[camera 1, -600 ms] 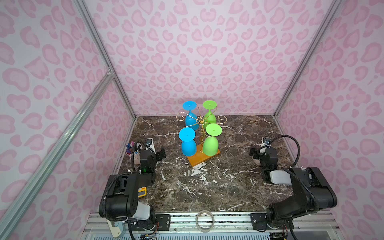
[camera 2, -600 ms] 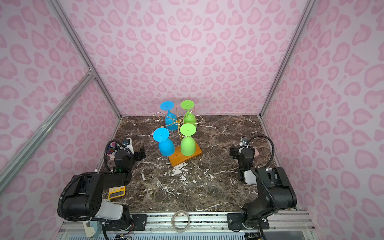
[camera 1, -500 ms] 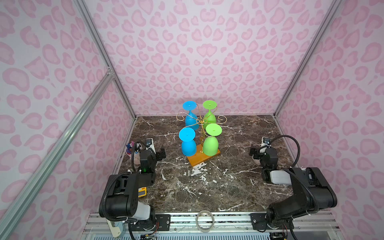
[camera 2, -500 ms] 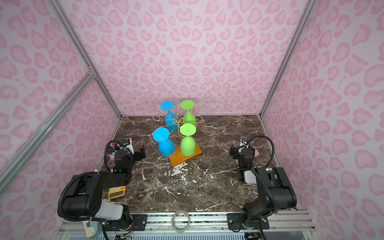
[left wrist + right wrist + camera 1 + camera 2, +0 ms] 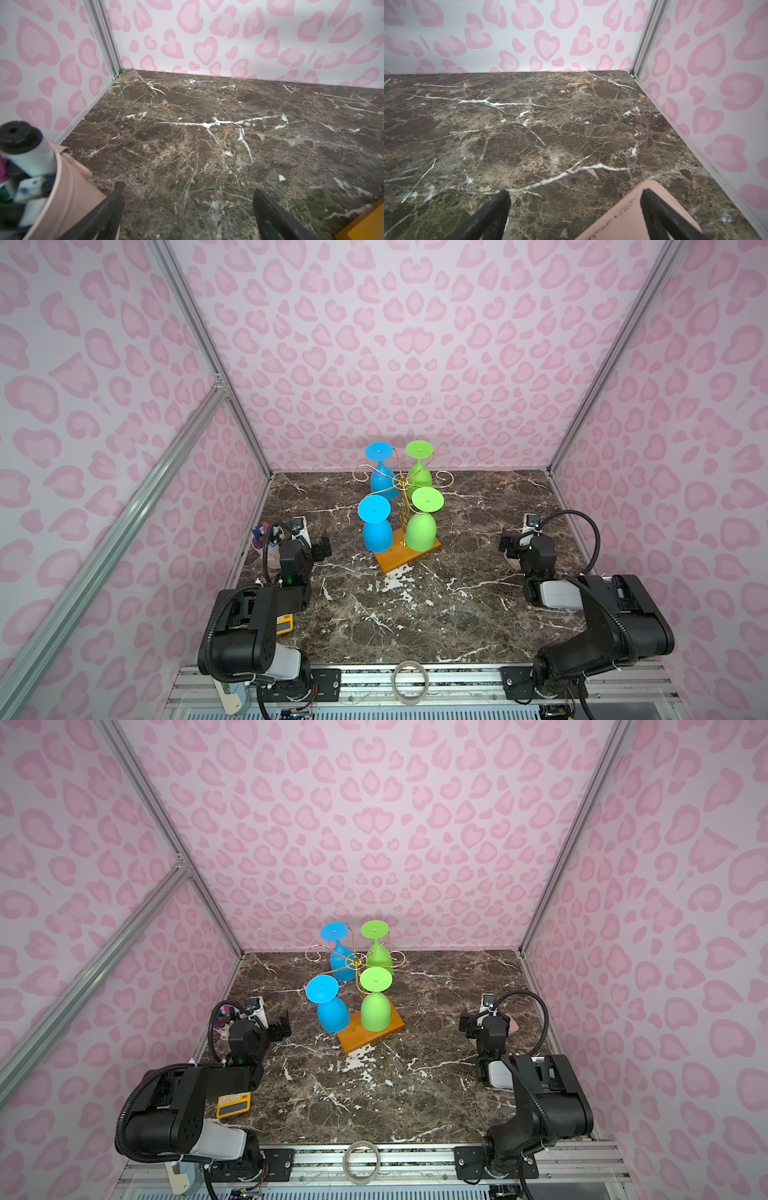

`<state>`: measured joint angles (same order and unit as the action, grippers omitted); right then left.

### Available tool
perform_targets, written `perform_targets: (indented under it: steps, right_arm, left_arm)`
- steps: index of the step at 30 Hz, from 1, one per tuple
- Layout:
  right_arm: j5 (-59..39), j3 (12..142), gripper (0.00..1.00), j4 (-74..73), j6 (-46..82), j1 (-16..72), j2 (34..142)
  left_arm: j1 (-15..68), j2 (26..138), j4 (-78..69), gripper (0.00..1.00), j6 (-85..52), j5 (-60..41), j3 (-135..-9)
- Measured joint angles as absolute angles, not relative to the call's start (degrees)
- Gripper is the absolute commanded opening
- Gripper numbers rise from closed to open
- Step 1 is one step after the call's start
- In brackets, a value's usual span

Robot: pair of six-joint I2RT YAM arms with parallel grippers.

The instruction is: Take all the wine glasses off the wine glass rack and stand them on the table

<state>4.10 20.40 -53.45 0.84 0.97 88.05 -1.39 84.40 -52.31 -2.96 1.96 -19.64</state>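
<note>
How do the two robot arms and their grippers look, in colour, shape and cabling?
The left arm and the right arm are black, with bulky rounded joint housings and one light grey link each. A black ribbed cable loops along each. A small green light shows on the left arm. The left gripper and right gripper have thin, black, tapered fingers.

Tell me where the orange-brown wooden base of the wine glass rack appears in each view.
Both top views: the wooden base lies near the centre.
Left wrist: only its orange corner shows, at the picture's edge.
Right wrist: not in it.
Shared landmark: the brown marble tabletop.
</note>
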Motion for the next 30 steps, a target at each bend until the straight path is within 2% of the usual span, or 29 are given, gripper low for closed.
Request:
perform_targets:
  steps: [13, 18, 23, 25, 30]
  right_arm:
    - [4.0, 20.4, 1.0, -52.8, 0.4, 1.0, 86.0]
    - [4.5, 26.2, 1.0, -40.3, 1.4, 2.1, 76.5]
    - [5.1, 29.3, 1.0, -31.4, 12.0, 2.2, 68.5]
    - [1.9, 28.7, 0.99, -29.1, 13.5, 1.7, 69.1]
    - [-7.9, 30.2, 0.88, -21.8, 13.3, 4.8, 67.7]
  left_arm:
    - [-1.4, 83.7, -51.5, 0.98, -3.0, 2.0, -19.8]
    - [-1.5, 75.2, -38.6, 0.98, -4.0, 4.4, -27.7]
    - [-1.8, 65.0, -32.3, 0.98, -7.6, 4.5, -29.3]
    - [-1.9, 63.3, -29.3, 0.98, -9.9, 3.2, -30.1]
    - [-2.1, 59.2, -26.0, 0.98, -16.0, -2.2, -31.2]
